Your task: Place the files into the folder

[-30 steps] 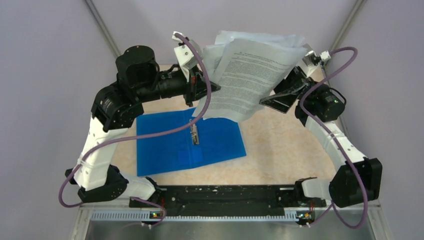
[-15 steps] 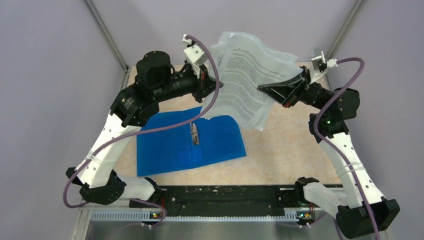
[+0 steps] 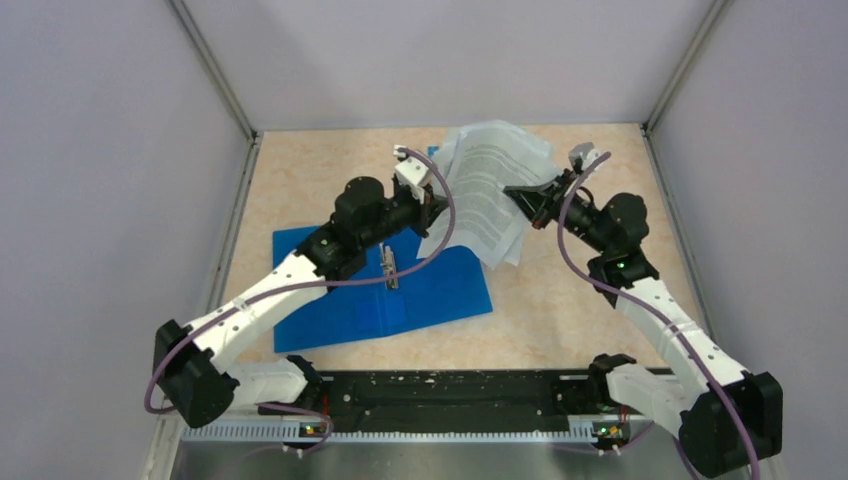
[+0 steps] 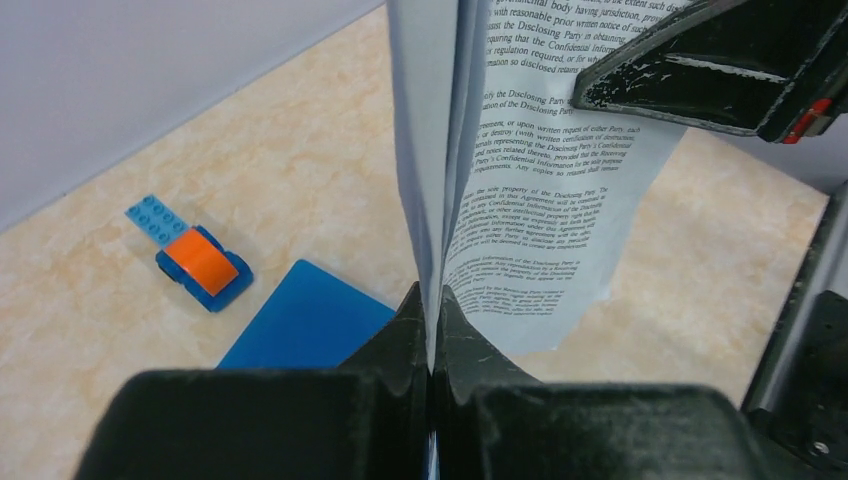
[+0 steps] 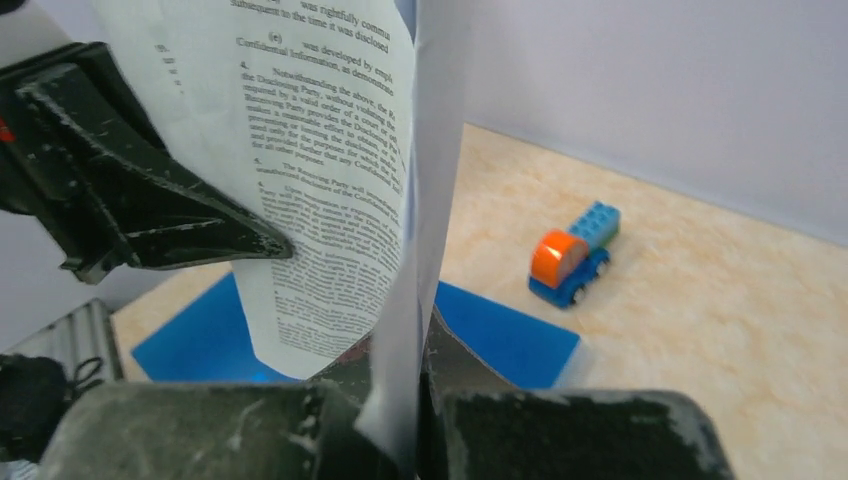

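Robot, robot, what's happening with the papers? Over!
Left gripper shut on files. Right gripper shut on files too. Folder open below. Toy truck clear of it.

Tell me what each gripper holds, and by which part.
Both hold the files. The left gripper pinches the stack's left edge and the right gripper its right edge, with the sheets bowed between them.

Files (image 3: 490, 190) upright between left gripper (image 3: 437, 208) and right gripper (image 3: 515, 192), by the folder (image 3: 330, 295) (toy truck (image 4: 197, 263) beyond its far corner)
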`<state>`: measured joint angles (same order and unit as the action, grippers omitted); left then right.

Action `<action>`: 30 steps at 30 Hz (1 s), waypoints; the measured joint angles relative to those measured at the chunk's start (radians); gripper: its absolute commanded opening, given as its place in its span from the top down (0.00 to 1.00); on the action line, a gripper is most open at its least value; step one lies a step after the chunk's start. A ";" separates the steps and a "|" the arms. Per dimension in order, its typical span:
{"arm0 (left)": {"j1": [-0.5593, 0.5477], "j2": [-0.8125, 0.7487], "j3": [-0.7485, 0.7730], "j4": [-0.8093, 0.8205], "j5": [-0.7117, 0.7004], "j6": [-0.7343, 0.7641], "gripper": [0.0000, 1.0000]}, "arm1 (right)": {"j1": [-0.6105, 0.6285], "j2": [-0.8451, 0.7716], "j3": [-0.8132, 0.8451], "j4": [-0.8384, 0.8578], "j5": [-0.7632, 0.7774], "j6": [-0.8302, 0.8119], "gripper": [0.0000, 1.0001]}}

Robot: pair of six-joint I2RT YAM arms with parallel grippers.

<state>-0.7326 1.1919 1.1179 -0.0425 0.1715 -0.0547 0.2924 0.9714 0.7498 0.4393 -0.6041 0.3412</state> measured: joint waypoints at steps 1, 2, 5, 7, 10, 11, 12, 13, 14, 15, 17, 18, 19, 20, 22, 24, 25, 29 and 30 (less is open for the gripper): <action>0.000 0.014 -0.047 0.056 -0.011 0.001 1.00 | 0.006 0.011 -0.037 0.018 0.032 -0.021 1.00; 0.000 0.035 -0.083 0.112 -0.018 0.003 1.00 | 0.008 0.021 -0.055 0.026 0.057 -0.037 1.00; 0.000 0.135 -0.124 0.269 -0.027 0.008 1.00 | 0.009 0.061 -0.074 0.032 0.153 -0.097 1.00; 0.000 0.211 -0.124 0.372 -0.030 0.008 1.00 | 0.009 0.075 -0.074 0.032 0.214 -0.142 1.00; 0.000 0.326 -0.118 0.519 -0.029 0.005 1.00 | 0.008 0.076 -0.082 0.037 0.306 -0.203 1.00; 0.000 0.369 -0.111 0.569 -0.027 0.003 1.00 | 0.006 0.076 -0.091 0.049 0.334 -0.223 1.00; 0.000 0.398 -0.104 0.595 -0.026 0.001 1.00 | 0.005 0.076 -0.098 0.054 0.349 -0.235 1.00; 0.000 0.435 -0.092 0.631 -0.023 0.001 1.00 | -0.002 0.076 -0.117 0.071 0.370 -0.246 1.00; 0.000 0.476 -0.076 0.664 -0.018 0.001 1.00 | -0.006 0.077 -0.129 0.079 0.380 -0.253 1.00; 0.001 0.511 -0.060 0.689 -0.010 0.001 1.00 | -0.018 0.080 -0.148 0.101 0.389 -0.255 1.00; 0.001 0.578 -0.024 0.729 0.010 0.002 1.00 | -0.044 0.093 -0.172 0.142 0.399 -0.254 1.00; 0.001 0.613 -0.002 0.748 0.023 0.006 0.99 | -0.061 0.101 -0.187 0.166 0.404 -0.252 1.00; 0.001 0.635 0.013 0.758 0.028 0.010 0.98 | -0.078 0.109 -0.201 0.189 0.409 -0.250 1.00; 0.001 0.660 0.030 0.775 0.037 0.017 0.97 | -0.096 0.119 -0.215 0.215 0.410 -0.246 1.00; 0.001 0.700 0.055 0.806 0.051 0.026 0.96 | -0.116 0.142 -0.222 0.239 0.415 -0.244 1.00; 0.003 0.733 0.077 0.834 0.071 0.031 0.95 | -0.126 0.163 -0.222 0.269 0.419 -0.244 1.00; 0.004 0.748 0.088 0.845 0.076 0.032 0.93 | -0.128 0.169 -0.224 0.282 0.419 -0.244 1.00; 0.006 0.795 0.119 0.886 0.100 0.031 0.85 | -0.135 0.184 -0.241 0.325 0.424 -0.242 0.86; 0.008 0.805 0.124 0.899 0.105 0.031 0.83 | -0.138 0.184 -0.250 0.334 0.423 -0.240 0.84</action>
<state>-0.7246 1.9972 1.2419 0.8562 0.2768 -0.0235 0.1543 1.1557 0.4995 0.7731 -0.1806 0.1017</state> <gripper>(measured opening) 0.126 0.088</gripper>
